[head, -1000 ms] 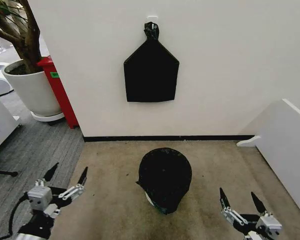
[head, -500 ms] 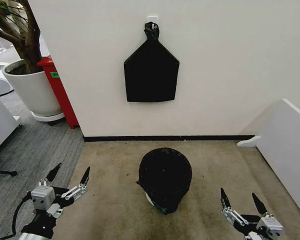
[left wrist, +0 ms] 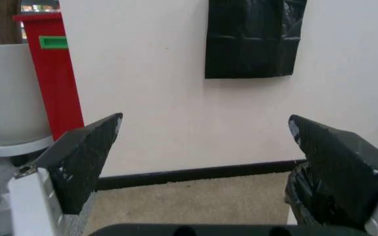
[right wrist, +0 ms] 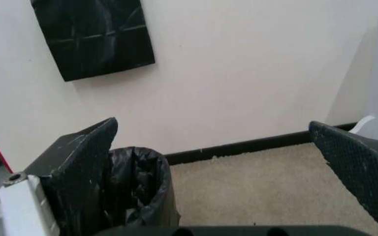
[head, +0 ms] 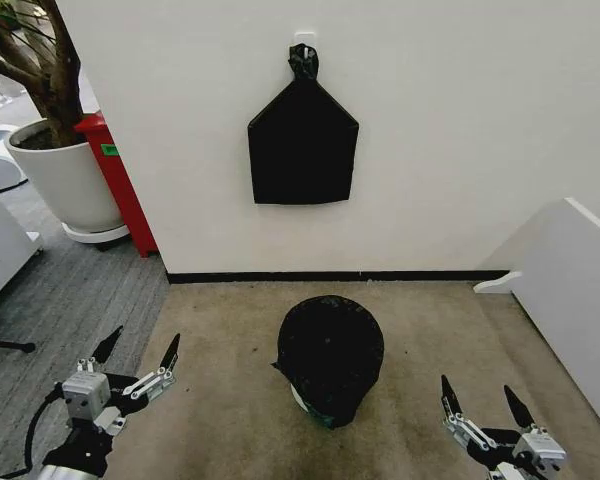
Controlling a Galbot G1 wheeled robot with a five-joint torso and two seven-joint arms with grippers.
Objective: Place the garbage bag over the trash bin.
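1. Your garbage bag is on the trash bin, which stands on the beige carpet near the wall, roughly centred between your two arms. The black film covers the mouth and most of the side; a sliver of cream-white plastic shows low on the bin's left.
2. Bag surface: thin, glossy and crinkled, with loose folds hanging down the side. In the right wrist view the bag lines the inside and folds over the rim.
3. Bin shape: round, slightly tapered downward.
4. Your left gripper hovers high over the carpet's left edge, well apart from the bin. Its fingers are spread wide, holding nothing; they are dark, wedge-shaped, with a textured face.
5. Your right gripper hovers high to the bin's right, also well apart, fingers spread wide and empty.
6. On the wall above hangs a flat, smooth, house-shaped black bundle with a knotted top.
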